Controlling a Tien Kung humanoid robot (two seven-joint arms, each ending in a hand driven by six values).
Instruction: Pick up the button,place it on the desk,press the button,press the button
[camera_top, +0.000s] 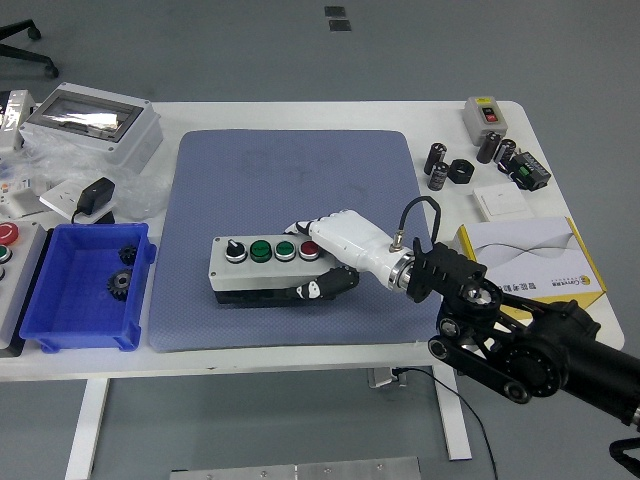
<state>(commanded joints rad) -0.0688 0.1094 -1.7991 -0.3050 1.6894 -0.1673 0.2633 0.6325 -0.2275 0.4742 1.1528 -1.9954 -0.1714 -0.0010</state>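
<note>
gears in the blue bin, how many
2, both in the blue bin at the table's left: one gear by its far right wall, the other gear just nearer. None seems hidden.

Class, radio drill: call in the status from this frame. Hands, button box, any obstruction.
Right hand clamped on button box. Box low over blue mat, contact unclear. Left hand not in view. Nothing in the way.

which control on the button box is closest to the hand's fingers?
The red button, last at the right end of the button box; the two green buttons and black knob sit further from the right hand.
</note>
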